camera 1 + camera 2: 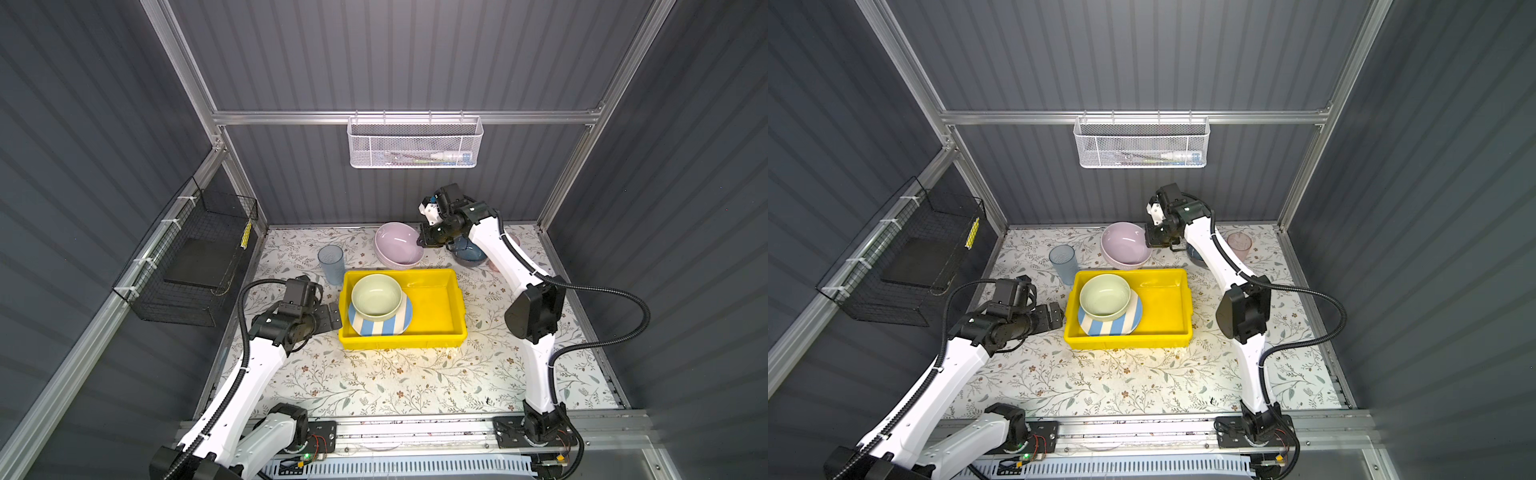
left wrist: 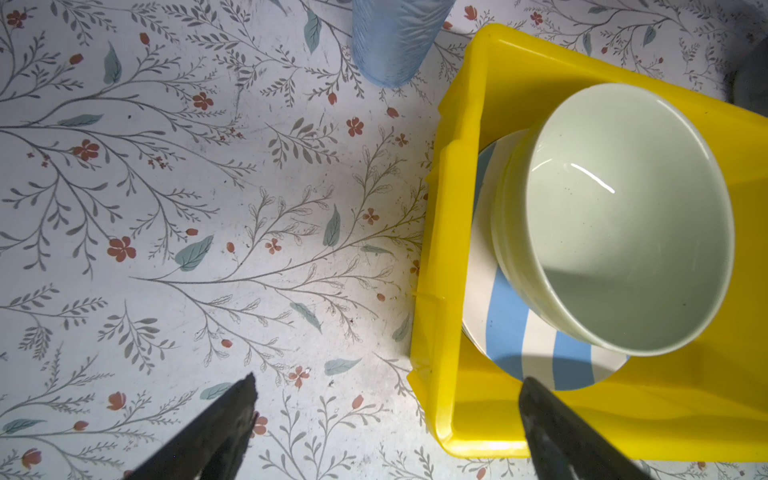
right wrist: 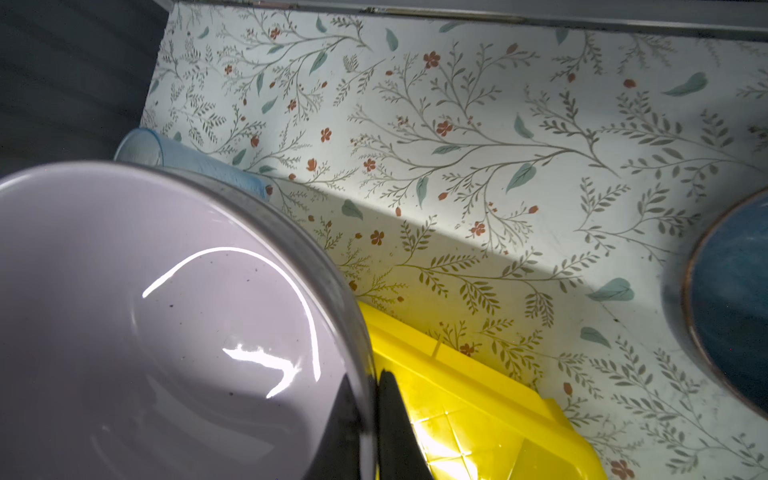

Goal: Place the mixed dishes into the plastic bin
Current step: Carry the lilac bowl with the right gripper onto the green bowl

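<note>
While lilac bowl tilts rim-gripped, half the bin lies bare.

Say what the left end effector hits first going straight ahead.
Probably the near wall of the yellow plastic bin: the open left end effector points at it from close by, jaws either side of it in the wrist view. The blue-white striped plate lies beyond. Depth is unclear.

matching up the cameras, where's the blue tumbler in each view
Top view: blue tumbler stands upright by the yellow bin's far left corner.
Top view: same spot, left of the lilac bowl.
Left wrist: only its base end shows, just off the bin's corner.
Right wrist: partly hidden behind the lilac bowl.
Shared landmark: the yellow bin, in all four views.
</note>
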Controlling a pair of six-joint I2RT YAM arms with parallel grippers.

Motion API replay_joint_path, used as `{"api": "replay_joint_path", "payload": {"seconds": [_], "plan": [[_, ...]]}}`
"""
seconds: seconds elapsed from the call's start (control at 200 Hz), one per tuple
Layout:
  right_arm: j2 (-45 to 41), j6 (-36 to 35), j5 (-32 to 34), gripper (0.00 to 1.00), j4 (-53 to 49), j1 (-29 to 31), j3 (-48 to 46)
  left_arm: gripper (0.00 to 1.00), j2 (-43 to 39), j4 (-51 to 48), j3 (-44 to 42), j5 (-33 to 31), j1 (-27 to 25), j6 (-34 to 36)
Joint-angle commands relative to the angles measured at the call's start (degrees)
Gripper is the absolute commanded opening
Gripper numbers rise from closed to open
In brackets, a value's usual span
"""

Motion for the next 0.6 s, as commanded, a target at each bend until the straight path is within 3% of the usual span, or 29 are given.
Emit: {"api": "replay_joint_path", "payload": {"seconds": [0.0,0.595], "plan": [[-2.93,-2.15,0.5,0.0,-3.45,2.44,3.55,1.0,-1.19,0.7,-0.45,-1.01,0.43,1.33],[0.57,-0.69,7.97,0.0,-5.79,12.18,3.9,1.0,-1.46,0.17,0.6,-2.29,0.41,1.09]]}}
